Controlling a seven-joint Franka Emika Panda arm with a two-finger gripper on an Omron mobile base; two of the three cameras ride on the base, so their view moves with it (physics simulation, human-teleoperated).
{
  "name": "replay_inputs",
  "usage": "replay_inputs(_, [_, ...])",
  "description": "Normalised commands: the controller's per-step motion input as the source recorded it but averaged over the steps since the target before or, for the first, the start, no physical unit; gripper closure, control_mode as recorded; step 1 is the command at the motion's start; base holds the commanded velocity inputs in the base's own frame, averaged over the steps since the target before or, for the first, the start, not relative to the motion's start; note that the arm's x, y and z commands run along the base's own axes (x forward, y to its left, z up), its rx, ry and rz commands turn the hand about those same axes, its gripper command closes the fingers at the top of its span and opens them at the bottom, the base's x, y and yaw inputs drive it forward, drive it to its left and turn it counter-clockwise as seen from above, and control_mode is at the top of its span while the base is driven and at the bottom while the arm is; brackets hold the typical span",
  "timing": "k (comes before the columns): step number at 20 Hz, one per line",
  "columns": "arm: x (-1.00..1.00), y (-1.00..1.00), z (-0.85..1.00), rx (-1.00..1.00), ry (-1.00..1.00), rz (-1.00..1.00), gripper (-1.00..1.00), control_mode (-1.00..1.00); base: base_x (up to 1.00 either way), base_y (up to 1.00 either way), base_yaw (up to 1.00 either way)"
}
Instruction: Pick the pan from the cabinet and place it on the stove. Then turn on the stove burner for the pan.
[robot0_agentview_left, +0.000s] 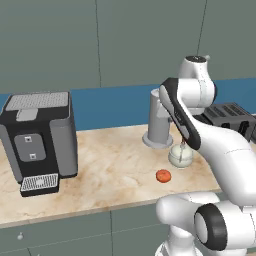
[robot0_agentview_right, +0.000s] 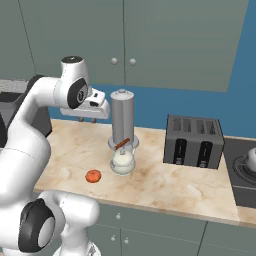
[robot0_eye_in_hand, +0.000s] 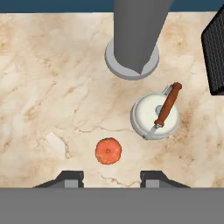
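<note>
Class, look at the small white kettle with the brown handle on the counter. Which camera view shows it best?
The hand view: the kettle lies unobstructed, seen from above, lid and handle clear. The right base view shows it smaller, from the side; in the left base view the arm partly covers it.

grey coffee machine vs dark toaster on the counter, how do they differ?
The boxy grey-and-black coffee machine is taller, with a perforated drip tray at its foot; the dark ribbed toaster is lower and wider, with slots on top. The coffee machine stands far left on the marble counter, the toaster far right beside the black stove. Both back onto the blue wall.
</note>
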Motion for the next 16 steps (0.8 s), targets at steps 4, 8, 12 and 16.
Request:
replay_inputs(4, [-0.25, 0.00, 0.00, 0.00, -0.09, 0.00, -1.00, -1.00, 0.00, 0.00, 0.00])
replay_inputs(8, [-0.57, -0.12, 0.00, 0.00, -0.28, -0.08, -1.00, -1.00, 0.00, 0.00, 0.00])
replay_inputs(12, [-0.31, -0.21, 0.05, 0.00, -0.22, -0.23, -1.00, -1.00, 0.00, 0.00, 0.00])
replay_inputs(16, [-0.17, -0.29, 0.31, 0.00, -0.18, -0.23, -1.00, -1.00, 0.00, 0.00, 0.00])
